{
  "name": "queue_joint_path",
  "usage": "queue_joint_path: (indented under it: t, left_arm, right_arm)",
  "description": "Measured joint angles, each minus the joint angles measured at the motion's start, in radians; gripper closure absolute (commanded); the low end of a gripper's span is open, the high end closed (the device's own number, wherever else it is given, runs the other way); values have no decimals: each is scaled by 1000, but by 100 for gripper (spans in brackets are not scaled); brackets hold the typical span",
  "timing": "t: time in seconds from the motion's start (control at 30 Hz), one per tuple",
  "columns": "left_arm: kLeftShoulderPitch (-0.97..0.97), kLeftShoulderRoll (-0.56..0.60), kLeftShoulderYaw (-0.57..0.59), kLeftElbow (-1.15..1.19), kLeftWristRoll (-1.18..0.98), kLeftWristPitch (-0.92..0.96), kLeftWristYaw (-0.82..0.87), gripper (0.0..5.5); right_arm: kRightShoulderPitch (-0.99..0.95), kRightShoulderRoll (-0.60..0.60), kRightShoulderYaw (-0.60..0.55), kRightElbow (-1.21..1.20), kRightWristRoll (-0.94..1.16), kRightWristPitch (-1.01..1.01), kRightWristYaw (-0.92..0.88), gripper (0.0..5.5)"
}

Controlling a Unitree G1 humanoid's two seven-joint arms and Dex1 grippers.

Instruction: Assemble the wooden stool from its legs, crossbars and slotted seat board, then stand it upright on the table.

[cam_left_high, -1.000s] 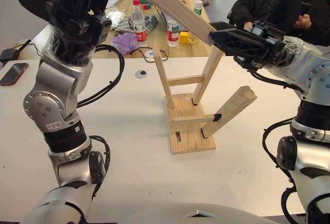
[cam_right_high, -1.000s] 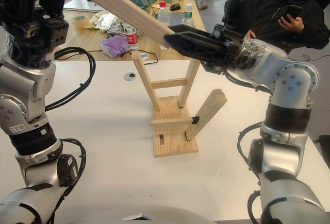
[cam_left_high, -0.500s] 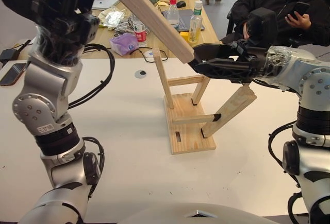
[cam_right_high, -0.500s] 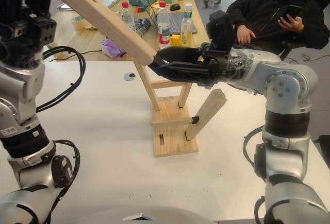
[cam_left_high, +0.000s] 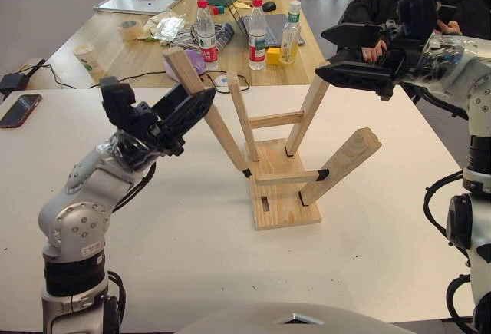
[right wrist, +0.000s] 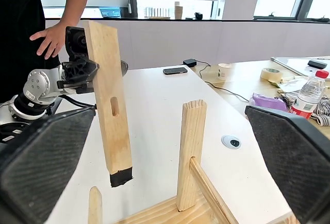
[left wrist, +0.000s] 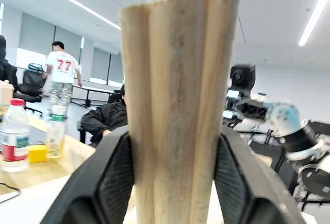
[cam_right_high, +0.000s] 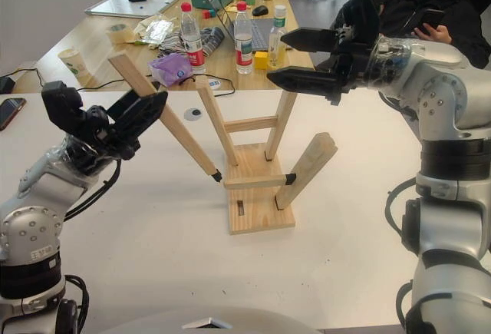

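Left eye view: the seat board (cam_left_high: 280, 209) lies flat near the middle of the white table (cam_left_high: 153, 257), somewhat toward the far edge. Three legs stand in it. Two at its far end, one on the left (cam_left_high: 241, 119) and one on the right (cam_left_high: 308, 117), lean away from each other and are joined by a crossbar (cam_left_high: 275, 119). A third leg (cam_left_high: 342, 162) on the board's right side tilts steeply outward to the right, and a second crossbar (cam_left_high: 288, 176) runs from it across the board to the left.

The left gripper (cam_left_high: 198, 105) is clamped around the upper part of a fourth leg (cam_left_high: 227, 140), which slants down to the right. Its dark tip sits at the board's left edge, just beside the free end of the second crossbar; whether it touches the board cannot be told.

The right gripper (cam_left_high: 321, 54) hovers with fingers spread wide and nothing in it, over the top of the far right leg.
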Motion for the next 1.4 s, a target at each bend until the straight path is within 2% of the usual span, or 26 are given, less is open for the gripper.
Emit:
queue_joint_path:
  t: [0.37, 0.73, 0.9, 1.4]
  left_arm:
    - [112, -157, -22, 155, 114, -197, -184, 346]
    - [145, -228, -104, 233, 169, -209, -254, 346]
    - [151, -275, -178, 237, 203, -208, -264, 346]
    - [149, -221, -157, 276, 232, -215, -323, 346]
  right_arm:
    - [0, 0, -6, 45, -39, -27, 53, 10]
    - [3, 3, 11, 65, -79, -39, 86, 10]
    - [22, 4, 14, 62, -81, -39, 86, 10]
    - [23, 5, 18, 41, -81, -33, 86, 10]
